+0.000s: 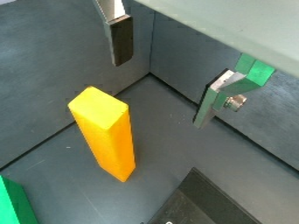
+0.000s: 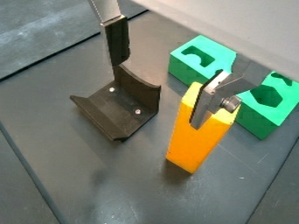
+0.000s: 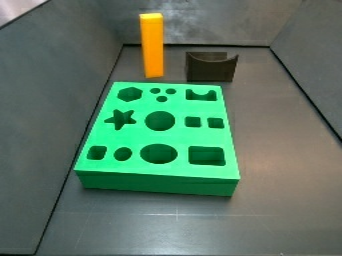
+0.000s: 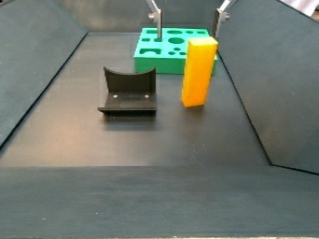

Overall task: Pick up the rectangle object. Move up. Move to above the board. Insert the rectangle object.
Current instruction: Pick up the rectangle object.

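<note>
- The tall, slim, plain orange rectangular block stands upright on the dark floor, its faces smooth and unmarked, its top face a lighter yellow-orange in a wrist view.
- It stands beyond the far edge of the flat, thick, bright green square board with shaped cut-outs, just beside the dark L-shaped fixture and apart from it.
- The gripper hangs above the floor with its silver, dark-padded fingers spread wide, grasping nothing.
- In a wrist view the block is partly behind one finger; contact cannot be judged.
- In a side view, only the finger tips show, above the board.
</note>
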You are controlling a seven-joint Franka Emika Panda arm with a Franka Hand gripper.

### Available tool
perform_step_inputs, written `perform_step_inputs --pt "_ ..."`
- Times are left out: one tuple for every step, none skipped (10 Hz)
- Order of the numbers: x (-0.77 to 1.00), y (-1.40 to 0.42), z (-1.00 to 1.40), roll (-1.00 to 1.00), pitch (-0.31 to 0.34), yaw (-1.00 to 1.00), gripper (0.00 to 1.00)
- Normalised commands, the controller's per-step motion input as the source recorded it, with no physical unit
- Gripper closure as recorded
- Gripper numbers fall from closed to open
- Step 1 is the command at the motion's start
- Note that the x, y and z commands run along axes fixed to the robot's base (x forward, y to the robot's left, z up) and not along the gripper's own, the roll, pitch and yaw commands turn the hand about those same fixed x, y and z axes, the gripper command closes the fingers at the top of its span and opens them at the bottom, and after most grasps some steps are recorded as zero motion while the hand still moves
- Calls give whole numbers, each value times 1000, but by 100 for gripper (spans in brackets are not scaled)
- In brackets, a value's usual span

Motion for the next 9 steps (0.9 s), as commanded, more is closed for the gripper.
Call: perform_step_inputs --pt "17 0 0 0 0 0 0" --pt "-20 0 0 0 0 0 0" --pt "0 -29 -20 0 -9 -1000 0" --pt "0 0 0 -21 -37 -1000 0" --pt "0 0 0 -21 -41 -1000 0" --pt "0 0 0 -21 -44 -1000 0" --pt "0 0 0 -19 -40 -1000 0" --pt "0 0 0 -21 -43 -1000 0" --pt "0 0 0 -21 -43 -1000 0"
